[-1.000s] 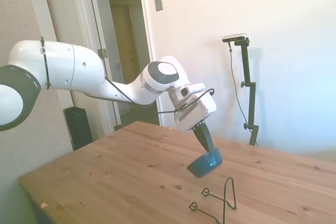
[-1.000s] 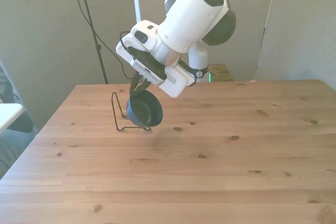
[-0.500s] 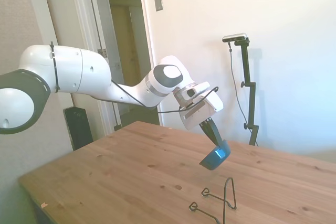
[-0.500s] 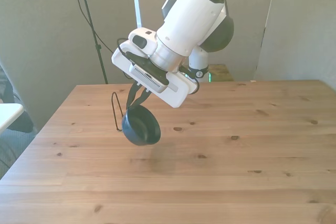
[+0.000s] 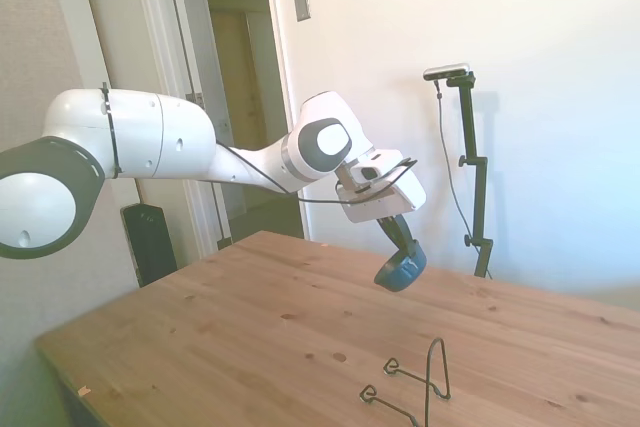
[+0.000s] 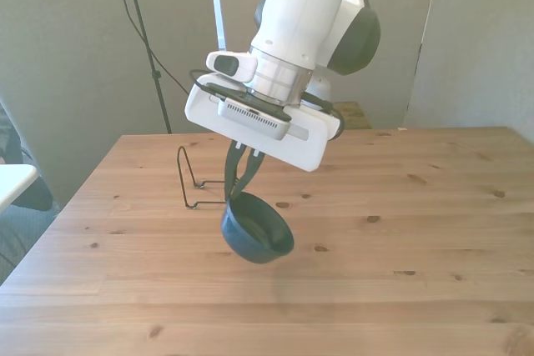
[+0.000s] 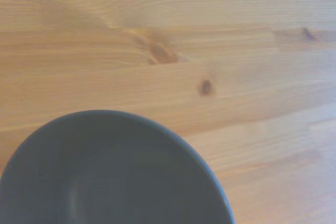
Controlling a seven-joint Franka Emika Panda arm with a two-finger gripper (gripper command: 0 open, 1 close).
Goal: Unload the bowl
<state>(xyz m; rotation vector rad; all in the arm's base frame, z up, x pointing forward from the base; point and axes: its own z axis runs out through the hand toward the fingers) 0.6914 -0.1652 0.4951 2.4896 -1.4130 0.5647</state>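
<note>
Small round dark teal-blue bowl (image 6: 257,228), glossy, hanging tilted in the air with its rim pinched between my fingers, clear of the table (image 6: 417,289) and over its middle; the hollow shows smooth and bare.

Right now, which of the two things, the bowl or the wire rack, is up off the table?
The dark teal bowl: it hangs tilted in the closed claw, while the black wire rack stands on the wooden table.
</note>
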